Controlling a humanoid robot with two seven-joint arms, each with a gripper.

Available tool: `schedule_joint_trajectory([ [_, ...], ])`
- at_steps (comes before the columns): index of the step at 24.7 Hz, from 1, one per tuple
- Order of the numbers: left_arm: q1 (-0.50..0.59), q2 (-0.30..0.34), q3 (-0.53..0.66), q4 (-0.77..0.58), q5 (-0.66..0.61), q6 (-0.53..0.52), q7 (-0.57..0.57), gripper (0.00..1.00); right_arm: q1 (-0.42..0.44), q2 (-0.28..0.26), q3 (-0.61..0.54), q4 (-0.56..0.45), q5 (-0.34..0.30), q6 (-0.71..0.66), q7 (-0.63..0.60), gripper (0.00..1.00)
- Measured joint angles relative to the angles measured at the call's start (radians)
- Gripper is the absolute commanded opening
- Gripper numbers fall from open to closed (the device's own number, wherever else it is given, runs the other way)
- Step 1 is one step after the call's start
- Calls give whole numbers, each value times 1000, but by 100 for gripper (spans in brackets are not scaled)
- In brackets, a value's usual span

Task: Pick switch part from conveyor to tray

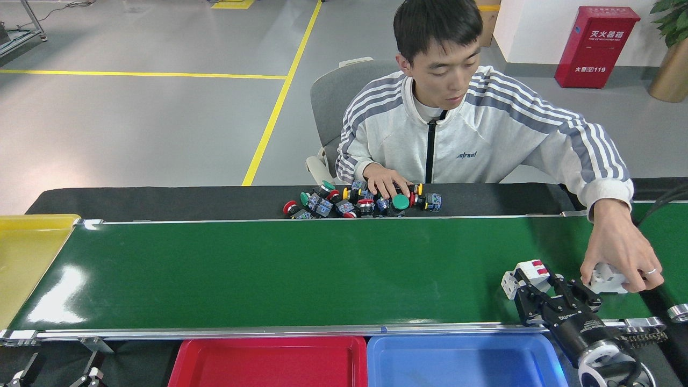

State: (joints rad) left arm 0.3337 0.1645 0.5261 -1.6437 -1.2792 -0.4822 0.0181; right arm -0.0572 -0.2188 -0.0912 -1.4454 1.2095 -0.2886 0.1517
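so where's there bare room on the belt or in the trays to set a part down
The conveyor is bare from the yellow tray most of the way to its right end. The red tray and blue tray lie bare. Crowded: the right end, with the right gripper, a white switch part and the person's hand.

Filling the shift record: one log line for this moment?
right gripper: around white switch part on conveyor | person's hand: placing another part | red tray: no part | left gripper: open, empty
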Motion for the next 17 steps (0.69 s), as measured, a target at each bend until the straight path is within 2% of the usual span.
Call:
schedule_joint_trajectory([
  [6, 0, 0, 0, 1, 0, 0, 0, 100, 0, 1, 9, -33, 1, -52, 0, 2],
  [10, 0, 0, 0, 2, 0, -1, 0, 100, 16, 3, 10, -94, 0, -70, -4, 3],
  [13, 0, 0, 0, 2, 0, -2, 0, 100, 105, 3, -7, -181, -24, -124, -39, 6],
  [16, -1, 0, 0, 2, 0, -2, 0, 100, 200, 3, -55, -258, -85, -210, -65, 12],
  [17, -1, 0, 0, 2, 0, -2, 0, 100, 230, 3, -71, -274, -103, -259, -69, 24],
])
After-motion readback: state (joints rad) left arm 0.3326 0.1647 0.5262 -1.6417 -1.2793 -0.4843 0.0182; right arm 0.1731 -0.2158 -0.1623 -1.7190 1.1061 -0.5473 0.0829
